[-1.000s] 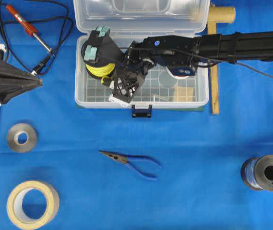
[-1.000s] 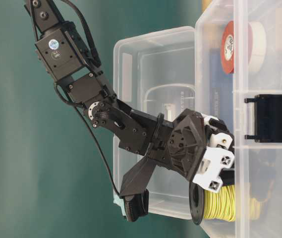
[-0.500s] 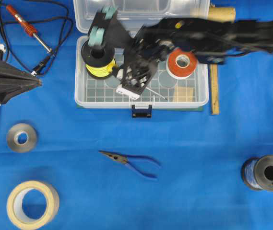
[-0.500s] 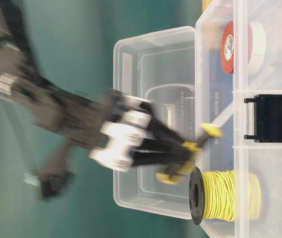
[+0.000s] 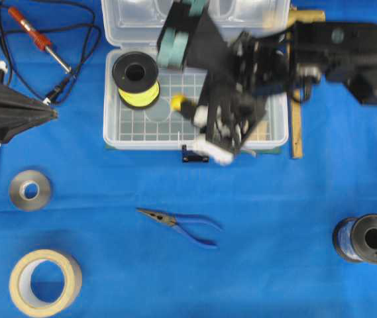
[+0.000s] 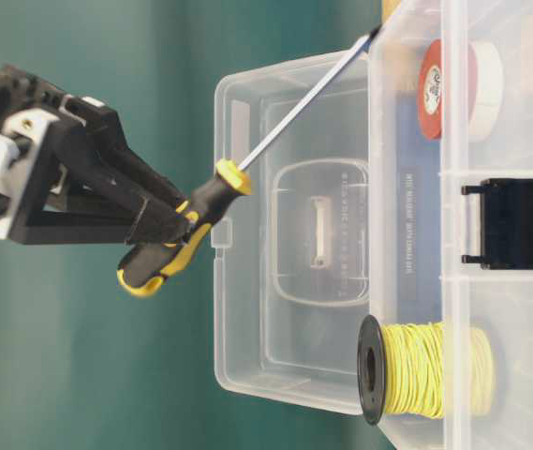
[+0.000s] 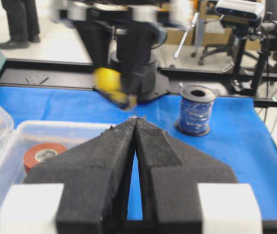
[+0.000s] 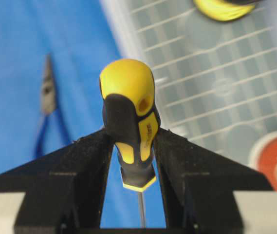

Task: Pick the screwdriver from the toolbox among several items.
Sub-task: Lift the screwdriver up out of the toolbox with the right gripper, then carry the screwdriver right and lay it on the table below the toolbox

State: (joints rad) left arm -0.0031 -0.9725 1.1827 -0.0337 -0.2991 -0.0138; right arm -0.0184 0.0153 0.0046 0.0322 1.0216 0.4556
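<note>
My right gripper [image 5: 196, 112] is shut on the black-and-yellow handle of the screwdriver [image 5: 178, 102] and holds it in the air above the open clear toolbox [image 5: 107, 99]. In the table-level view the gripper [image 6: 168, 230] grips the handle [image 6: 205, 202], and the silver shaft slants up toward the box. In the right wrist view the handle [image 8: 128, 97] sits between the pads [image 8: 131, 134]. The yellow wire spool [image 5: 135, 76] and the orange-and-white tape roll [image 6: 453, 89] stay in the box. My left gripper [image 5: 50, 114] is shut and empty at the left edge [image 7: 136, 119].
Blue-handled pliers [image 5: 181, 222] lie in front of the box. A soldering iron [image 5: 39, 36] with black cord lies at the back left. A grey metal roll [image 5: 29, 190] and a beige tape roll [image 5: 46, 281] lie front left, a blue wire spool [image 5: 367, 238] front right.
My right gripper has risen out of the toolbox with the screwdriver in it and swung right. The left arm has not moved.
</note>
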